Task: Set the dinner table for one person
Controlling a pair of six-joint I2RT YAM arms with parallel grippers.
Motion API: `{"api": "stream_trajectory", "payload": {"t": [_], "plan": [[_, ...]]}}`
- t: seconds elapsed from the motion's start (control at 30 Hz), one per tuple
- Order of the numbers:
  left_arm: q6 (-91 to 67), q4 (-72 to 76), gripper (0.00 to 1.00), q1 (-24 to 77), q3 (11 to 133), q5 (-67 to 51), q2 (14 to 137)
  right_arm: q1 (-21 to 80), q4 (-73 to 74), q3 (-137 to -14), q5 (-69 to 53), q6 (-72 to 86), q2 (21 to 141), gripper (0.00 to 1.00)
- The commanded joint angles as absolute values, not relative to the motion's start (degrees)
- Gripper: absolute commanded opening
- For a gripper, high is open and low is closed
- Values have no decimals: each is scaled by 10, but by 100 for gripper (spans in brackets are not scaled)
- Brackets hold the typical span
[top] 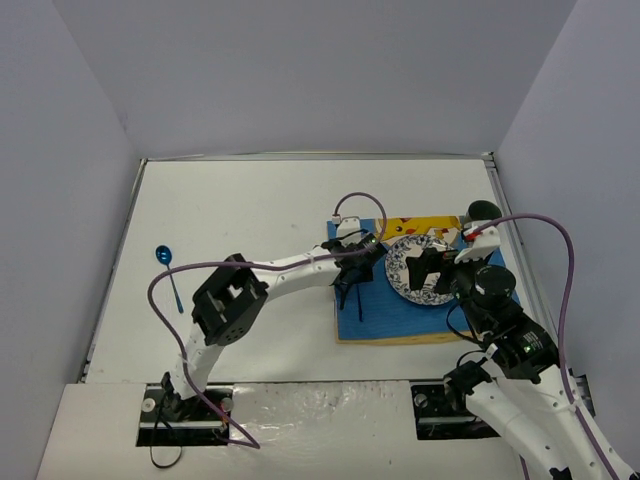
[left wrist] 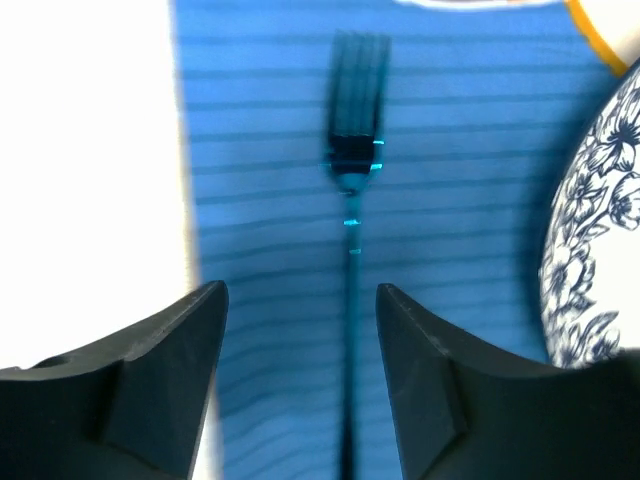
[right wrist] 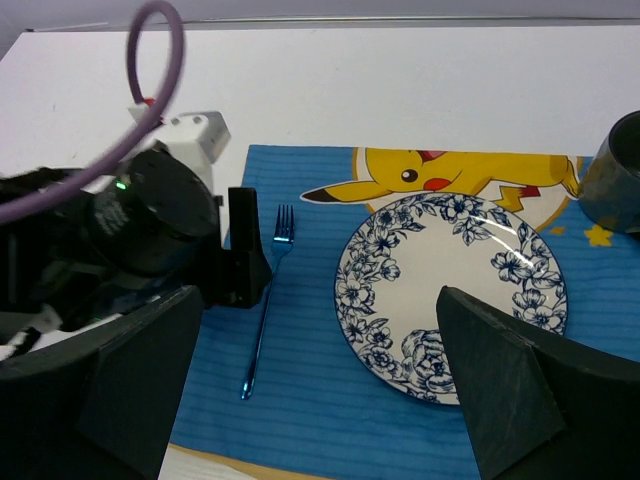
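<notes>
The dinner bench point(top: 250, 210), white with thin metal edging, fills the middle of the top view between grey walls. On its right half lies a blue cartoon-printed mat point(top: 400, 322). A blue-flowered plate point(right wrist: 450, 290) sits on the right part of the mat. A shiny blue fork point(left wrist: 352, 200) lies on the mat just left of the plate, tines toward the top of the frame. The left pincer point(left wrist: 300, 290) hangs over the fork's handle with its jaws apart; the handle runs through the gap and is not clamped. The right pincer point(right wrist: 315, 290) stands wide apart above the plate, holding nothing. A dark cup point(right wrist: 615, 175) stands at the mat's upper right corner. A blue spoon point(top: 168, 270) lies on the bare bench at the left of the top view, well apart from the mat.
</notes>
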State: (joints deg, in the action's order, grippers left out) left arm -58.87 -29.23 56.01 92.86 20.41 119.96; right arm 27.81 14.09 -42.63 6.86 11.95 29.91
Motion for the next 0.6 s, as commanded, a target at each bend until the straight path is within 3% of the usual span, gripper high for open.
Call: {"api": "stream_trajectory", "payload": {"t": [0.0,0.1,0.17,0.57], "plan": [[-517,-254,72,534,895,265,1044,281,108,-445,46,112,302,100],[-476,-214,91,494,825,261,959,281,108,-452,28,105,310,100],[-434,-168,94,462,762,234,901,281,105,-456,11,104,321,100],[-345,-138,91,29,536,17,685,281,7,-428,-124,110,375,100]]}}
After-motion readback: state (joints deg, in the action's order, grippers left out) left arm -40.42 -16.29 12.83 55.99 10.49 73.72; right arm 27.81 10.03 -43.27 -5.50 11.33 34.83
